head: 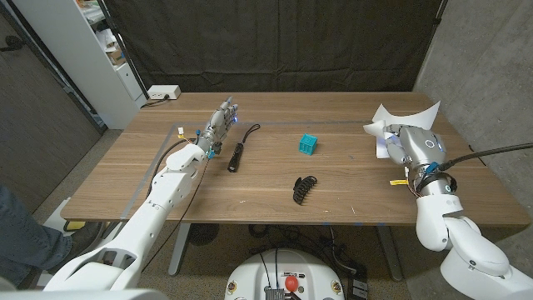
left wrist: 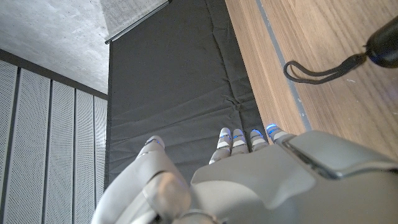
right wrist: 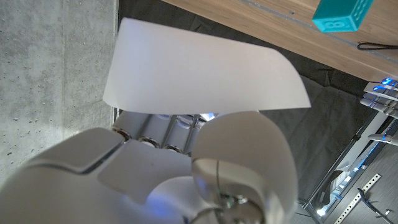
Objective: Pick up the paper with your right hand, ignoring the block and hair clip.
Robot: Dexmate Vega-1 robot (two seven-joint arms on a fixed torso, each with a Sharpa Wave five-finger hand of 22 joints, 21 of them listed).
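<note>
1. You are at a wooden table [head: 333, 208] backed by a dark curtain [head: 275, 42], with a concrete wall at the frame's right and a white shelf unit [head: 83, 50] at upper left.
2. Your right hand [head: 405, 146], right of centre, grips the white paper [head: 408, 115]; the sheet curls up above the fingers, off the table.
3. Your left hand [head: 218, 125], upper left of centre, holds nothing, its fingers straight and close together.
4. Just right of it lies a black flashlight [head: 236, 157] with a looped cord.
5. The teal block [head: 309, 143] sits at centre and the black hair clip [head: 304, 188] below it, both well apart from the paper.
6. A white power strip [head: 163, 93] sits at the table's far left corner.
</note>
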